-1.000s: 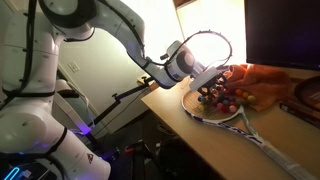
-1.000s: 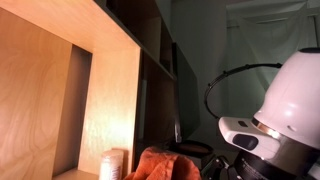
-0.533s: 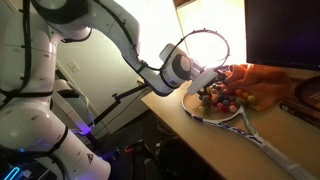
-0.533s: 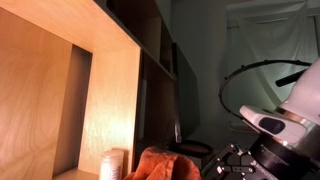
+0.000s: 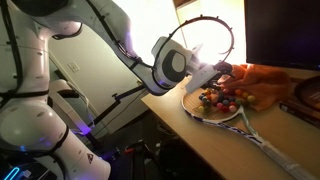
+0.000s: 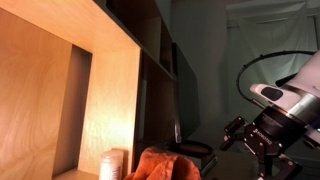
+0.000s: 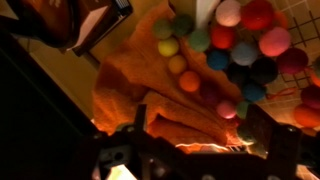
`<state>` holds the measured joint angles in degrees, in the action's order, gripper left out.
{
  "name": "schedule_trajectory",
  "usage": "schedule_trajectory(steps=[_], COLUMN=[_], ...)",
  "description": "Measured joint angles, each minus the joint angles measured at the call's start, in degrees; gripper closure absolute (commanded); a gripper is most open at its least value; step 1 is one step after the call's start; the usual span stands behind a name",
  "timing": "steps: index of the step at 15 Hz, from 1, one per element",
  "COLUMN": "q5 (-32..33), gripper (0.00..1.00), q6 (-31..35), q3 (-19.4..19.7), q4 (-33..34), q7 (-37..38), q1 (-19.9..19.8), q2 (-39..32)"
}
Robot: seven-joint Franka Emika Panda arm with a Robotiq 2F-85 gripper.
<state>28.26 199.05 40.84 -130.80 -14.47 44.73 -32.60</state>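
My gripper (image 5: 222, 72) hangs open above the far edge of a racket head (image 5: 196, 111) that lies on the wooden table. A cluster of small coloured balls (image 5: 222, 97) sits on the racket strings. A rumpled orange cloth (image 5: 262, 80) lies beside and behind the balls. In the wrist view the orange cloth (image 7: 140, 95) lies beneath my gripper (image 7: 195, 135), whose dark fingers (image 7: 140, 122) stand wide apart with nothing held. The coloured balls (image 7: 240, 40) are at the upper right there. From the shelf side, my gripper (image 6: 245, 140) hovers to the right of the orange cloth (image 6: 165, 165).
The racket handle (image 5: 268, 150) runs toward the table's front right. A dark monitor (image 5: 285, 30) stands behind the cloth. The table edge (image 5: 175, 125) drops off toward the robot base. A wooden shelf unit (image 6: 90, 80) and a white cylinder (image 6: 113, 163) are near the cloth.
The gripper's jaws have spread wider. The wrist has lifted and pulled back slightly from the balls and cloth, which stay on the racket and table.
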Motion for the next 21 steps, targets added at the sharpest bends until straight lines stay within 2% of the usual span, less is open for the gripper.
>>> schedule_trajectory(steps=[3,5,8,13,17,21], q5=[-3.03,-4.74,-8.46,-9.38,-9.15,-7.79], gripper=[0.00,0.00,0.00,0.00,0.00,0.00], q6=[-0.22,-0.40,-0.48,-0.77,-1.15,-2.27], q3=[1.26,0.35,-6.30,-17.32,-23.12,-27.57], q4=[-0.06,-0.11,0.11,2.32,5.02,8.26], q7=[0.03,-0.51,-4.15,-7.58,-9.01,-9.23], q1=[0.11,-1.34,-8.20,-21.03,-27.75,-32.62], q2=[0.43,0.30,0.08,-0.88,-2.12,-3.57])
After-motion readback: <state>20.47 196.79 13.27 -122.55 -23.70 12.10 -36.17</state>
